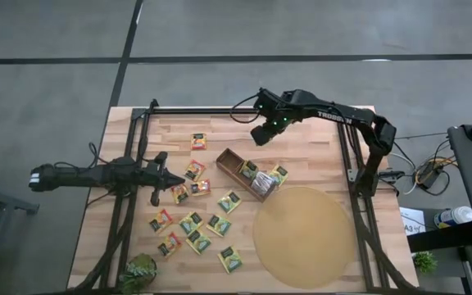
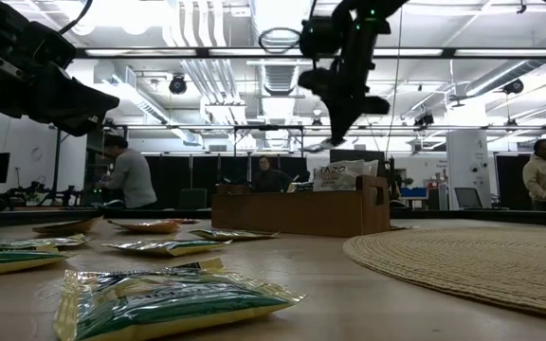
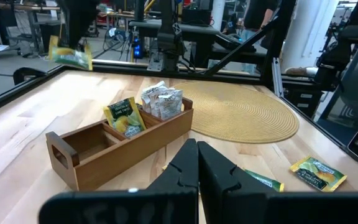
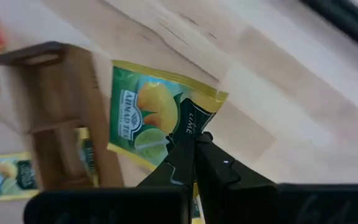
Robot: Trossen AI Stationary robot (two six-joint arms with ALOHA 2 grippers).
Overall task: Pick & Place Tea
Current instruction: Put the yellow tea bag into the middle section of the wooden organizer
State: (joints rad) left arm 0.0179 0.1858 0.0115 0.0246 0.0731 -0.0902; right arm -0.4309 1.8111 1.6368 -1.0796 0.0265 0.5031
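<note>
**Observer:** What is nearest to you?

**Robot:** My right gripper (image 4: 188, 146), fingers pinched tight on the corner of one tea sachet (image 4: 151, 115). It is a flat square packet, green and yellow, with lemon and lime printed on it and a white-lettered label down one edge. It hangs below my fingers, lifted clear above the table (image 1: 318, 143).

**Observer:** And under it?

**Robot:** The brown wooden box (image 4: 61, 106), with sachets standing upright in its compartments. In the high view I hover just beyond the box's far end.

**Observer:** The rest of the tea?

**Robot:** The loose sachets (image 1: 191, 223) lie scattered on the table on the box's left side, green-yellow and orange-red, flat on the wood. The round tan mat (image 1: 306, 238) lies beside the box.

**Observer:** Your other arm?

**Robot:** My left gripper (image 1: 173, 179) is shut, holding nothing, raised at the left edge of the scattered packets.
</note>
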